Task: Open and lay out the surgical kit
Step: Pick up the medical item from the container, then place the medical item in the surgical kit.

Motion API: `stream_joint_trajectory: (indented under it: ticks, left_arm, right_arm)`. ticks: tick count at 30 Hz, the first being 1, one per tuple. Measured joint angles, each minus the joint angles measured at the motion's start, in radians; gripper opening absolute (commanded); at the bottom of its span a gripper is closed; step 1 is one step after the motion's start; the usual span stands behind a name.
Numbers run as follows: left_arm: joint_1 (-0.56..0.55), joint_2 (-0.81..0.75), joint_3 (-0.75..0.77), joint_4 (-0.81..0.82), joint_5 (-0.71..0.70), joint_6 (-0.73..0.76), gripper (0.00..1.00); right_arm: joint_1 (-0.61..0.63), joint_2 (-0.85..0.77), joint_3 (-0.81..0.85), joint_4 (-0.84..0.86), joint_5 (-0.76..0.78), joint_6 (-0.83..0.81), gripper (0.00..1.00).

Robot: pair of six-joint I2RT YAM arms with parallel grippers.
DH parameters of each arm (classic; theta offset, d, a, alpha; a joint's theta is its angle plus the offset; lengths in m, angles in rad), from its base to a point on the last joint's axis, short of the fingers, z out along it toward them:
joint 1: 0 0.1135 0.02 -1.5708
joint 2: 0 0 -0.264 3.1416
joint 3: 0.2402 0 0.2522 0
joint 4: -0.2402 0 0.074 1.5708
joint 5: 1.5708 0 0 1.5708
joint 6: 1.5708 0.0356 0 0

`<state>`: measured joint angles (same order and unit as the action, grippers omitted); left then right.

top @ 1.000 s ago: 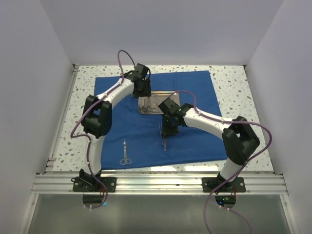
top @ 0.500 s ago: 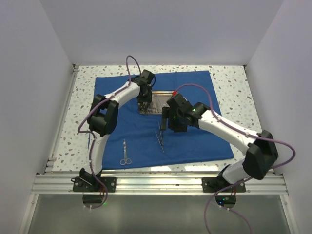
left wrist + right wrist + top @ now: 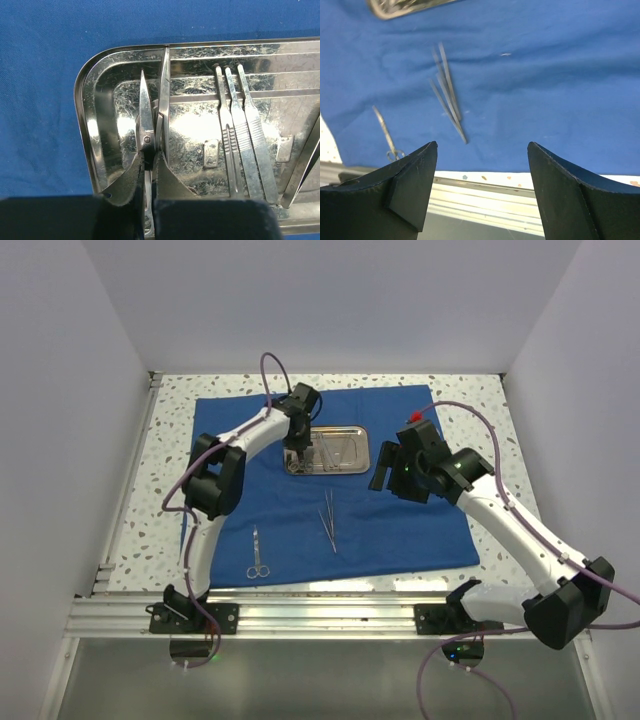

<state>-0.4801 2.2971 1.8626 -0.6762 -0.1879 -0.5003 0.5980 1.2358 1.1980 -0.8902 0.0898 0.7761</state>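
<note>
Two changes spotted versus a second ago. First, the right arm: pulled well back from over the middle of the blue cloth wrap (image 3: 400,530), now parked off to the right of the steel tray (image 3: 82,115), with the right gripper (image 3: 482,146) gaping wide and holding nothing, the table's edge showing between its fingers. Left behind on the cloth, just in front of the tray: thin silver tweezers (image 3: 327,521) in a loose bunch, lying flat. Second, the left arm: dropped lower over the left end of the tray, with the left gripper (image 3: 148,159) gone from spread apart to pinched tight on the tray scissors (image 3: 146,120), right around the pivot screw, blades poking out past the fingertips, handles hidden under the fingers. Can't tell whether lifted yet or resting on the tray floor. Also in the tray, off to one side of the gripper: three flat ribbed handles (image 3: 245,135) lying side by side. Same spot as before for the second scissors (image 3: 258,553), near the front-left edge of the cloth, rings toward the arm bases. Same story for the cloth itself, spread flat on the speckled table (image 3: 480,410), tray sitting on its far half.
</note>
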Motion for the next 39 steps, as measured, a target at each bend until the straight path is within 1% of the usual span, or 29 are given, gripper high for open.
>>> stream_joint_trajectory:
  ticks: [4,10,13,17,20,22,24,25,26,30,31,34,37,39]
  left_arm:
    - [0.0,-0.01,-0.019,0.018,0.004,-0.004,0.0]
    - [0.0,-0.013,-0.006,0.004,0.009,-0.004,0.0]
    - [0.0,-0.006,0.036,-0.059,0.023,-0.001,0.0]
    - [0.0,0.015,0.167,-0.167,0.032,0.007,0.0]
    - [0.0,0.013,0.268,-0.203,0.032,0.007,0.0]
    - [0.0,-0.008,0.287,-0.208,0.032,0.006,0.0]
    - [0.0,-0.042,0.268,-0.217,0.032,0.004,0.0]
    - [0.0,-0.065,0.24,-0.218,0.032,0.003,0.0]
    - [-0.004,-0.114,0.169,-0.198,0.031,-0.003,0.0]
    - [-0.024,-0.376,-0.19,-0.186,0.02,-0.036,0.0]
    - [-0.04,-0.454,-0.289,-0.185,0.013,-0.05,0.0]
    - [-0.089,-0.639,-0.495,-0.183,0.001,-0.096,0.0]
    - [-0.133,-0.807,-0.689,-0.167,0.01,-0.153,0.0]
    - [-0.143,-0.899,-0.815,-0.157,0.019,-0.195,0.0]
  right_arm:
    - [-0.056,-0.003,-0.001,-0.02,0.0,-0.022,0.77]
    - [-0.06,0.0,-0.001,-0.031,-0.003,-0.038,0.76]
    - [-0.06,0.001,-0.001,-0.03,-0.006,-0.039,0.76]
    - [-0.06,0.001,-0.004,-0.03,-0.011,-0.04,0.76]
    - [-0.06,0.001,-0.004,-0.03,-0.013,-0.045,0.77]
    - [-0.06,0.002,-0.004,-0.03,-0.014,-0.051,0.78]
    - [-0.06,0.006,-0.003,-0.03,-0.014,-0.056,0.78]
    - [-0.06,0.013,0.0,-0.027,-0.014,-0.06,0.79]
    - [-0.06,0.027,0.009,-0.029,-0.015,-0.063,0.79]
    - [-0.065,0.139,0.1,-0.02,-0.032,-0.075,0.79]
    - [-0.068,0.19,0.15,-0.019,-0.039,-0.077,0.78]
    - [-0.076,0.34,0.322,-0.023,-0.056,-0.082,0.78]
    - [-0.077,0.483,0.491,-0.007,-0.06,-0.09,0.77]
    - [-0.078,0.574,0.595,-0.008,-0.06,-0.1,0.75]
